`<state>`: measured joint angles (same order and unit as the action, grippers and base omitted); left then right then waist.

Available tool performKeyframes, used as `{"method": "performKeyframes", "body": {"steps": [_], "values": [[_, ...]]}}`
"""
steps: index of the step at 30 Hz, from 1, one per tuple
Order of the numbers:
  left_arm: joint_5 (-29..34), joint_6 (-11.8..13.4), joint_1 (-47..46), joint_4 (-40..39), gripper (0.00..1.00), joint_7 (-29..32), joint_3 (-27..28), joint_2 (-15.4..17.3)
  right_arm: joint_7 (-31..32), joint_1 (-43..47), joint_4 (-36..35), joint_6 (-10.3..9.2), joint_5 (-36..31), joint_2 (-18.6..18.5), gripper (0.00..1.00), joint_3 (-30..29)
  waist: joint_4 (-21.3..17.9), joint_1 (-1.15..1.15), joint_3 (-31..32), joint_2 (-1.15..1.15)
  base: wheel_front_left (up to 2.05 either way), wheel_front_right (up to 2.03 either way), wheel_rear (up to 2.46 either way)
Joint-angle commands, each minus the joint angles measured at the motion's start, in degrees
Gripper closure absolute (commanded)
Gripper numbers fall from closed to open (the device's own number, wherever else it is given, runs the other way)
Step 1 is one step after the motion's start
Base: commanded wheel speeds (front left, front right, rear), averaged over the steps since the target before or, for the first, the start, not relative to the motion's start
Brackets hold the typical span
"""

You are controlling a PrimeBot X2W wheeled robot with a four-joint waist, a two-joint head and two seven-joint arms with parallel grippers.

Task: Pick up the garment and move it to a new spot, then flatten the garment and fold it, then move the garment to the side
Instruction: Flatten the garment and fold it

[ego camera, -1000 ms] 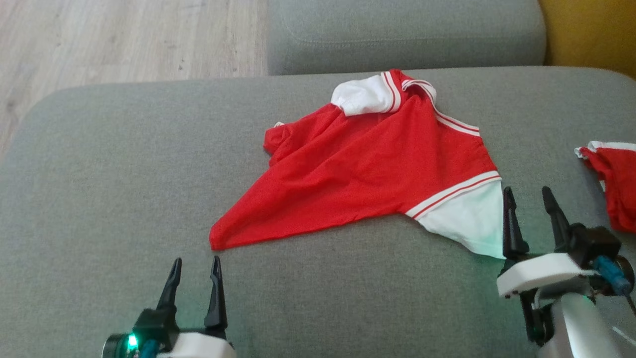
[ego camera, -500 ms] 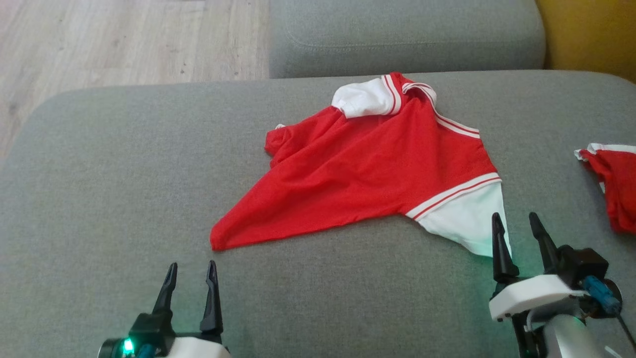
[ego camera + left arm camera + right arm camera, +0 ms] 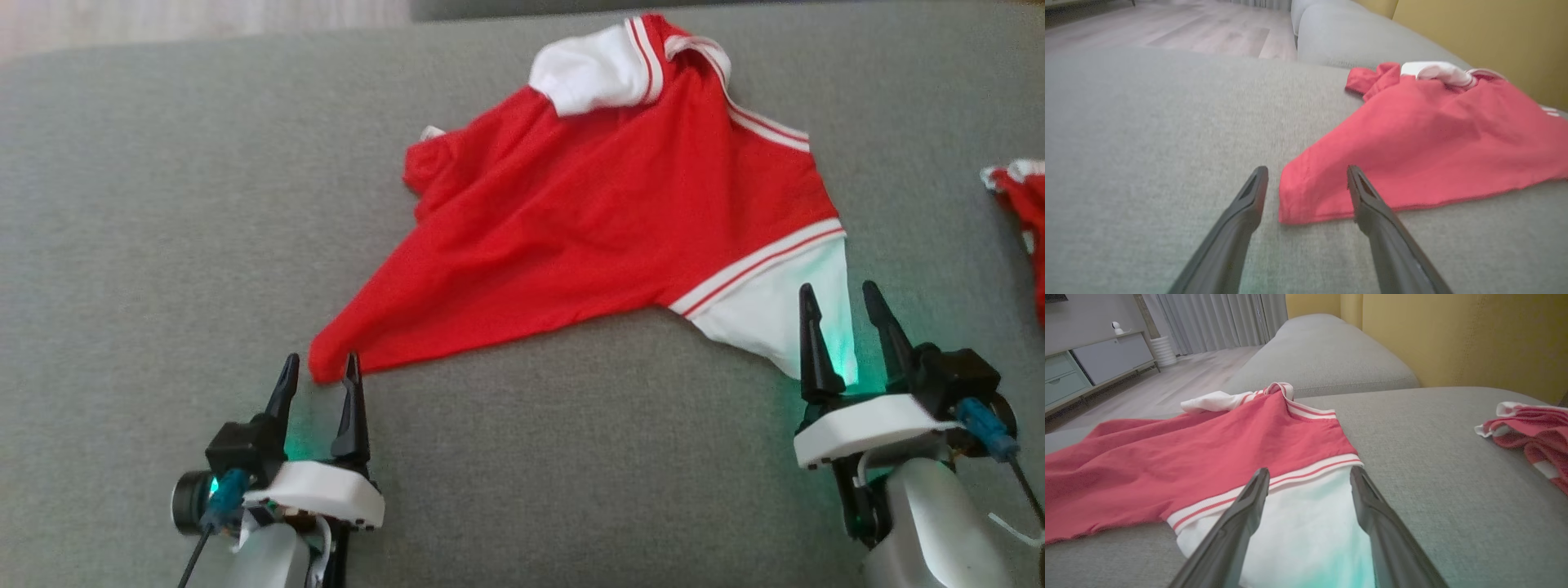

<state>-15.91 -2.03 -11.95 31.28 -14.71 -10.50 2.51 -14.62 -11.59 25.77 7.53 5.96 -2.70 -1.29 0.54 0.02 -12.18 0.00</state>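
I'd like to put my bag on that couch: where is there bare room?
The widest bare stretch of the grey cushion lies left of the garment. A narrower strip runs in front of it, between the left gripper and the right gripper. The right side is crowded: the white sleeve, that gripper and another red cloth sit close.

The grey sofa seat (image 3: 147, 245) carried the garment (image 3: 588, 237), which lay partly spread from its middle toward the far edge. A second red-and-white cloth (image 3: 1027, 220) lay crumpled at the right edge, apart from it.
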Motion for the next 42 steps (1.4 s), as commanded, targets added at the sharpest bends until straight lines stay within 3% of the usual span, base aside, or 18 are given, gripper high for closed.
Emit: {"method": "performKeyframes", "body": {"steps": [1,8,9,10,11,24,25,26,27,35,42], "values": [[-0.18,0.01,-1.46,-0.28,0.0,-0.29,1.99,0.37,-0.38,-1.5,-1.93,-0.04,-0.6,-0.18,0.0,0.97,-1.22,-0.02,-1.75,0.0,0.0,0.0,0.0],[-2.49,0.5,-3.23,3.61,0.0,-0.29,1.95,0.37,-0.38,-1.52,-1.97,-0.04,-1.07,-0.18,0.0,-0.45,-2.47,-0.02,-3.06,0.0,0.0,0.0,0.0],[-2.88,0.34,-3.29,3.85,0.31,-0.29,1.67,0.37,-0.38,-1.35,-1.89,-0.04,-1.09,-0.18,0.0,-0.63,-2.57,-0.02,-3.09,0.0,0.0,0.0,0.0],[-3.21,0.19,-3.28,4.0,0.95,-0.29,1.37,0.37,-0.38,-1.13,-1.73,-0.04,-1.14,-0.18,0.0,-0.82,-2.63,-0.02,-3.1,0.0,0.0,0.0,0.0],[-3.52,0.14,-3.28,4.03,1.0,-0.29,1.18,0.37,-0.38,-0.86,-1.41,-0.04,-1.07,-0.18,0.0,-0.87,-2.67,-0.02,-3.09,0.0,0.0,0.0,0.0],[-3.21,0.58,-1.96,2.43,1.0,-0.29,-1.29,0.37,-0.38,0.24,9.63,-0.04,1.15,-0.18,0.0,1.78,-2.13,-0.02,-3.06,0.0,0.0,0.0,0.0],[-3.18,0.59,-1.89,2.34,1.0,-0.29,-1.36,0.37,-0.38,0.35,10.66,-0.04,1.32,-0.18,0.13,2.25,-2.07,-0.02,-3.0,0.0,0.0,0.0,0.0],[-3.15,0.61,-1.8,2.27,1.0,-0.29,-1.38,0.37,-0.38,0.44,11.7,-0.04,1.3,-0.18,0.73,2.94,-2.05,-0.02,-2.91,0.0,0.0,0.0,0.0],[-3.06,0.64,-1.7,2.17,1.0,-0.29,-1.37,0.37,-0.38,0.5,12.62,-0.04,1.68,-0.18,1.0,3.54,-2.06,-0.02,-2.79,0.0,0.0,0.0,0.0],[-2.03,0.2,-1.03,0.2,1.0,-0.29,-0.09,0.37,-0.38,-0.77,13.93,-0.04,6.26,-0.18,1.0,5.22,-2.72,-0.02,-1.58,0.0,0.0,0.0,0.0],[-0.54,-1.65,-2.2,-4.5,1.0,-0.29,1.38,0.37,-0.38,-3.92,2.66,-0.04,12.06,-0.18,1.0,4.62,-3.16,-0.02,1.46,0.0,0.0,0.0,0.0]]}}
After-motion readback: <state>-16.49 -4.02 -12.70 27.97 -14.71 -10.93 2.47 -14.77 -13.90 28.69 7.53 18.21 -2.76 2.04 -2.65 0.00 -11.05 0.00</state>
